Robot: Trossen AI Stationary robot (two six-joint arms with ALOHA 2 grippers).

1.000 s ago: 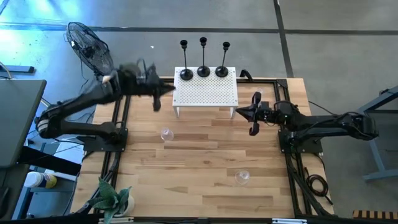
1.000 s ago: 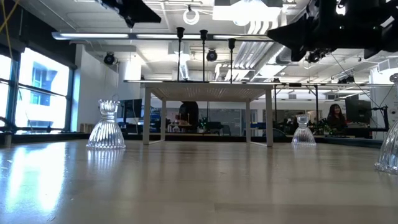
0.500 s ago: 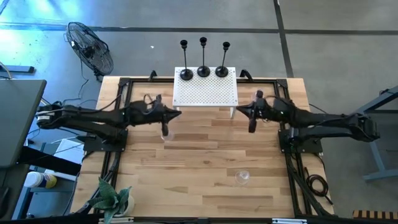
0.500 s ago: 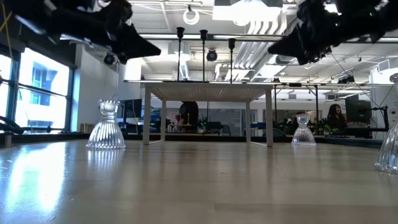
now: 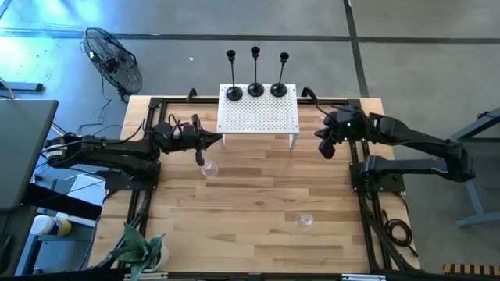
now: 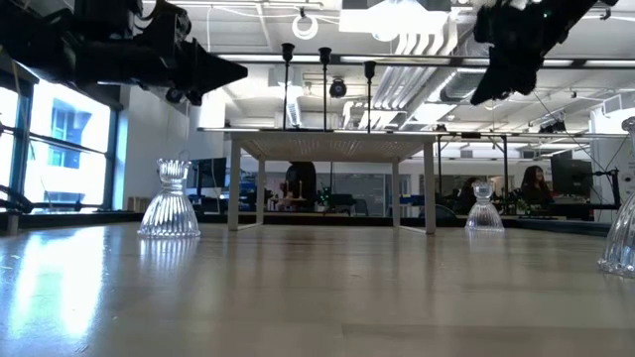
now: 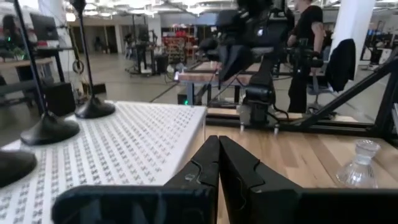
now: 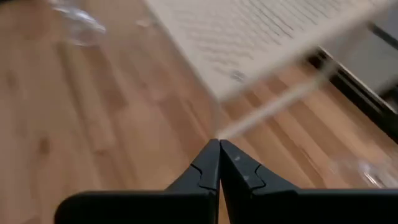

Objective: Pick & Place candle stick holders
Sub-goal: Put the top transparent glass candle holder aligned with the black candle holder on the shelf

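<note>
Three black candle stick holders (image 5: 255,86) stand on their round bases in a row along the far edge of a white perforated stand (image 5: 259,117). They also show in the low view (image 6: 325,84) and the left wrist view (image 7: 48,127). My left gripper (image 5: 220,140) is shut and empty. It hovers level off the stand's left near corner, fingers pointing toward the table's right (image 7: 219,152). My right gripper (image 5: 325,148) is shut and empty. It is raised off the stand's right side and tipped downward (image 8: 219,152).
Clear glass holders stand on the wooden table: one just below my left gripper (image 5: 208,168) and one toward the near edge (image 5: 304,222). In the low view they show at the left (image 6: 171,198), right of the stand (image 6: 484,210) and at the right border (image 6: 623,238). A plant (image 5: 144,251) stands at the near left corner.
My left gripper has come down and now hovers level by the stand's left near corner. My right gripper has drawn back a little toward the table's right edge and tipped its fingers downward. The candle stick holders have kept still.
</note>
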